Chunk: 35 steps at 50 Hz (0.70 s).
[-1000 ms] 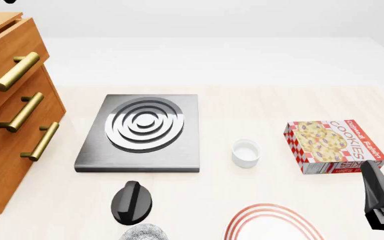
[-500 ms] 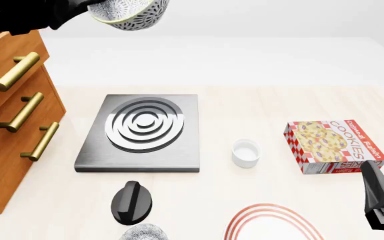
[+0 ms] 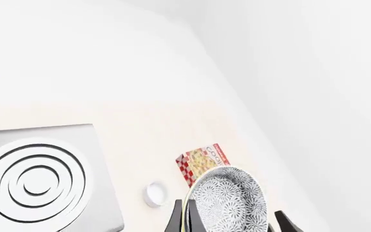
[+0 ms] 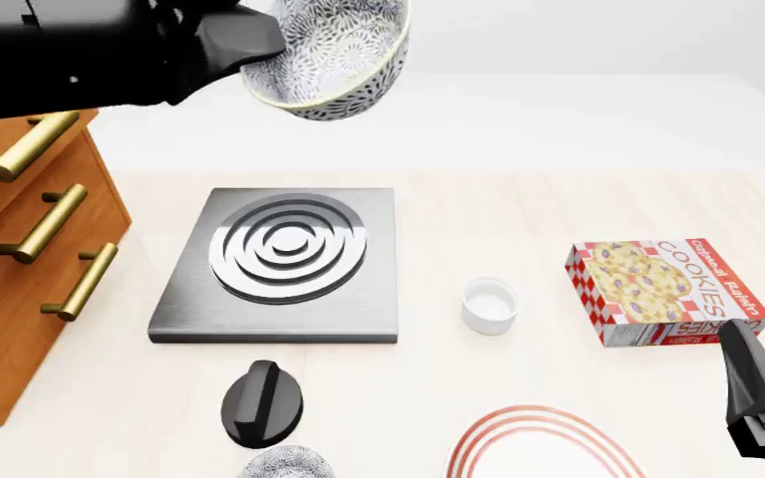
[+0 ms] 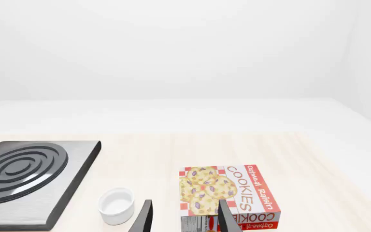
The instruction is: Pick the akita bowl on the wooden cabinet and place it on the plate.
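The akita bowl [image 4: 339, 55] hangs tilted high above the stove plate's far edge, speckled black and white with a cream rim. My left gripper [image 4: 263, 45] is shut on its rim from the left. In the left wrist view the akita bowl [image 3: 229, 202] fills the space by my fingers [image 3: 176, 220]. The wooden cabinet [image 4: 17, 269] stands at the left, its top hidden by my arm. The plate [image 4: 542, 448], white with red rings, lies at the near edge, partly cut off. My right gripper [image 4: 761, 398] rests open at the near right, fingers apart in the right wrist view [image 5: 182, 220].
A grey stove plate [image 4: 283, 261] sits mid-table with a black knob [image 4: 263, 401] in front of it. A second speckled bowl [image 4: 286, 464] peeks in at the near edge. A small white cup [image 4: 490, 304] and a cookie box [image 4: 661, 291] lie to the right.
My left arm has swung right from above the cabinet, carrying the bowl further right and a little lower in the front view. The right arm has not moved.
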Available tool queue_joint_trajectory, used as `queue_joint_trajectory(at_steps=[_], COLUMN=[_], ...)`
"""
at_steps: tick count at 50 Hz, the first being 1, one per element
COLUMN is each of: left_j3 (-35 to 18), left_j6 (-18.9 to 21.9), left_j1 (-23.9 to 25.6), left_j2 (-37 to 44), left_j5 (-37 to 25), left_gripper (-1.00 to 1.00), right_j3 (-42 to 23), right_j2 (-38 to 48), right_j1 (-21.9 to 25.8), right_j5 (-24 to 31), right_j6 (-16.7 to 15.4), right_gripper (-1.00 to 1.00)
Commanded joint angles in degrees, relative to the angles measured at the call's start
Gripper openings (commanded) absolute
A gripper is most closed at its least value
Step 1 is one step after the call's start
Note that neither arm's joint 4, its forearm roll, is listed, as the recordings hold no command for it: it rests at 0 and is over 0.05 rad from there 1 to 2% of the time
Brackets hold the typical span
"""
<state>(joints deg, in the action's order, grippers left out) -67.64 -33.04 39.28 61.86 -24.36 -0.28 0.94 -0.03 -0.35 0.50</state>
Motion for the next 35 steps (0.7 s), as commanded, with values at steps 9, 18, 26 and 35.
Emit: queue_joint_trajectory(at_steps=[9, 18, 26, 35], left_j3=[2.06, 2.74, 4.11, 5.16], left_j6=[1.07, 2.03, 2.34, 2.64], left_j1=[5.40, 7.15, 9.05, 10.02], left_j2=[0.78, 0.83, 1.19, 1.79], left_j5=[-0.74, -1.85, -1.76, -1.59], left_gripper=[-1.00, -1.00, -1.00, -1.00], right_j3=[0.00, 0.00, 0.00, 0.00], right_j2=[0.02, -0.03, 0.02, 0.01], right_j1=[-0.01, 0.00, 0.00, 0.00], right_j5=[-0.01, 0.01, -0.01, 0.00], right_j6=[0.01, 0.00, 0.00, 0.00], right_gripper=[1.00, 1.00, 1.00, 1.00])
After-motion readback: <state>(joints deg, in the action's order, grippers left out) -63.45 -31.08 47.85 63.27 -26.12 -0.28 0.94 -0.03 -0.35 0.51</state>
